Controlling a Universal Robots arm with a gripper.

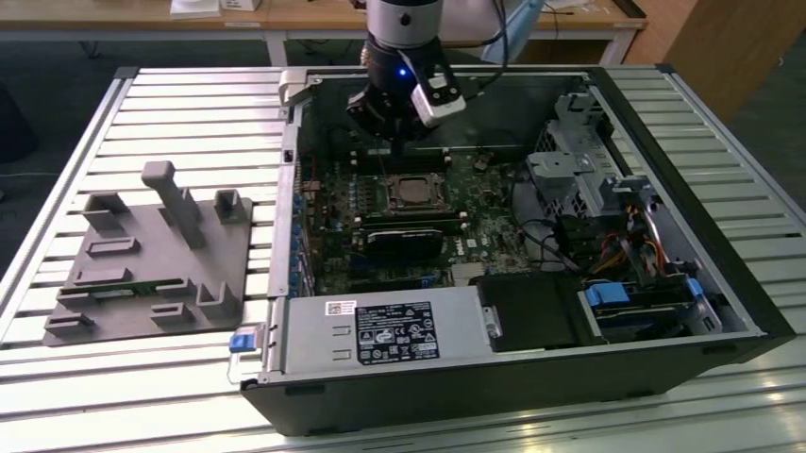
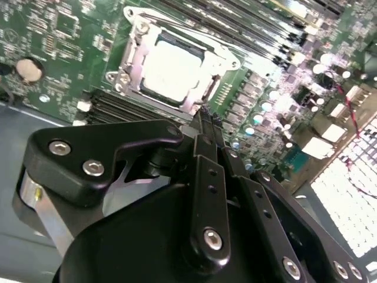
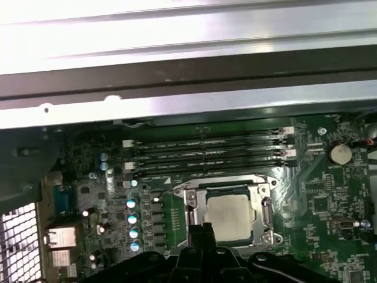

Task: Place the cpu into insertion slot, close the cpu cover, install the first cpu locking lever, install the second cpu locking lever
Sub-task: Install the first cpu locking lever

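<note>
The cpu [image 3: 230, 215] sits flat in the insertion slot [image 3: 263, 213] on the green motherboard [image 3: 330, 200]. The silver cpu cover [image 3: 194, 207] lies down around it like a frame, and the chip's dull metal top shows through the window.

In the first wrist view the gripper [image 3: 203, 229] comes in at one edge of that frame, its two dark fingertips pressed together into one narrow point. This view also takes in the four long memory slots [image 3: 206, 150], a round coin cell [image 3: 340, 154] and the grey case wall [image 3: 188, 103] beyond the socket.

The second wrist view looks along the fingers from the other side. There the gripper [image 2: 204, 118] tip hovers near the rim of the cover [image 2: 134, 59], just beside the cpu [image 2: 174, 68]. The fingers seem to hold nothing, though I cannot tell whether a thin lever wire is caught between them.

The exterior view adds the wider setting. The arm [image 1: 403, 47] reaches down into an open computer case [image 1: 705, 311] on a slatted table [image 1: 113, 377]. A grey fixture block [image 1: 145, 255] lies well apart on the exterior view's left, and the silver power supply box [image 1: 377, 335] is at the near end of the case.
</note>
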